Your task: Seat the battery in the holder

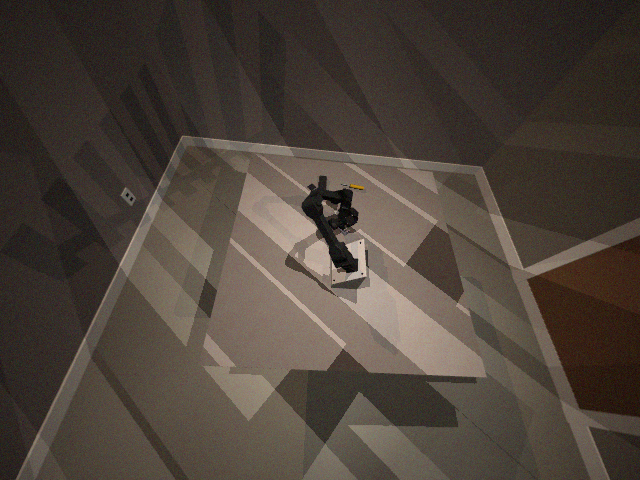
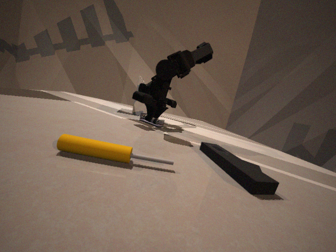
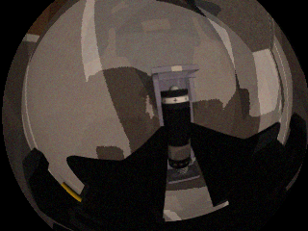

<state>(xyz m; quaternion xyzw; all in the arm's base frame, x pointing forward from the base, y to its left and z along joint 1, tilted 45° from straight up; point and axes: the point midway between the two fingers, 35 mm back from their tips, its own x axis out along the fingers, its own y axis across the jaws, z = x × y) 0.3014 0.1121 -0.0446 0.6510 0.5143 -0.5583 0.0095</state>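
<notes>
My gripper [image 1: 341, 226] [image 2: 153, 118] [image 3: 176, 129] is clamped on the battery [image 3: 176, 115], around its dark body. The battery lies lengthwise over the holder [image 1: 345, 231] [image 2: 149, 123] [image 3: 157, 93], its terminal end toward the lip and its flat end toward the spring; if it is fully down, I cannot tell. The holder rests on the bench [image 1: 268, 330] [image 2: 81, 203] [image 3: 63, 111], well inside the corners. Nearer to the top view's upper edge of the bench lie a yellow screwdriver [image 1: 356, 187] [image 2: 93, 147] [image 3: 72, 192] and a black block [image 1: 322, 181] [image 2: 238, 168], apart.
</notes>
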